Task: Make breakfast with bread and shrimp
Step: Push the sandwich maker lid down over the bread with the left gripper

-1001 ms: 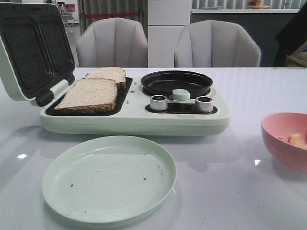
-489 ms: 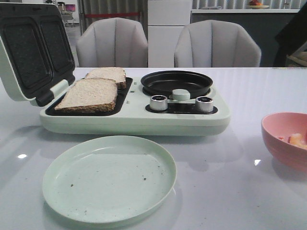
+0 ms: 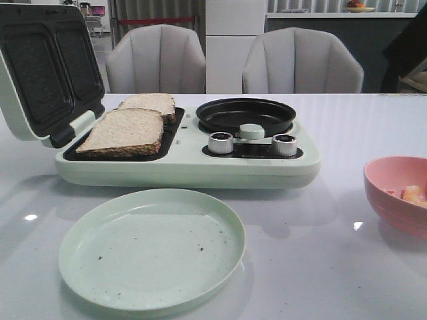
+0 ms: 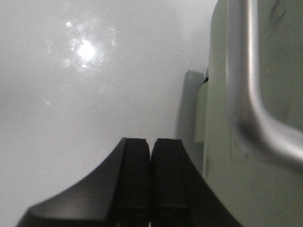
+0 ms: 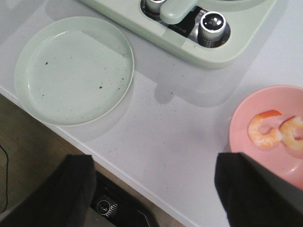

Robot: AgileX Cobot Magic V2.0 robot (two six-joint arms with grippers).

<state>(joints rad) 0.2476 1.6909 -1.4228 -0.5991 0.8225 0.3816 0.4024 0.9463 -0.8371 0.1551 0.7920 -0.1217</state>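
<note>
Both pincers sit back at the near edge, out of the front view: the right gripper (image 5: 154, 198) hangs spread wide and empty above the table's near rim, while the left gripper (image 4: 150, 184) has its fingers pressed together on nothing, just beside the pale green shell and metal handle of the breakfast maker's lid (image 4: 246, 94). Nearest on the white table (image 3: 347, 280) lies an empty mint plate (image 3: 152, 248), speckled with a few dark crumbs. To the right, a pink bowl (image 3: 398, 195) holds the shrimp (image 5: 265, 130), two curled orange-pink pieces in the right wrist view. Farther back stands the breakfast maker (image 3: 187, 157) with its lid raised at the left; the bread (image 3: 123, 131), two slices, lies on the dark grill plate, one behind the other, and the black frying pan (image 3: 245, 115) to the right looks empty. As I judge it, the bread is loaded but not yet pressed or plated, and the shrimp has not yet gone to the pan, so most of the work remains.
</note>
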